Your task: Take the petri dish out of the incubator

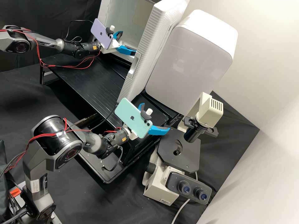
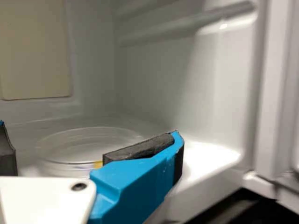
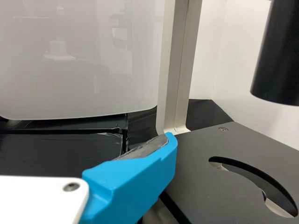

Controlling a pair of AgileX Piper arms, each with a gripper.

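Blue fingers [image 2: 140, 186] of the left gripper [image 2: 88, 145] stand wide apart. Between them lies the petri dish [image 2: 77, 139], round, low and see-through, on the white incubator [image 2: 201, 93] floor.

We see a laboratory, identified by a white incubator [image 1: 155, 40], a microscope [image 1: 174, 177] and a black bench [image 1: 37, 87].

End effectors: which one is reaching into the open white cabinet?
The left end effector, carrying the purple phone; its fingers flank the petri dish in the incubator. The right end effector sits by the microscope.
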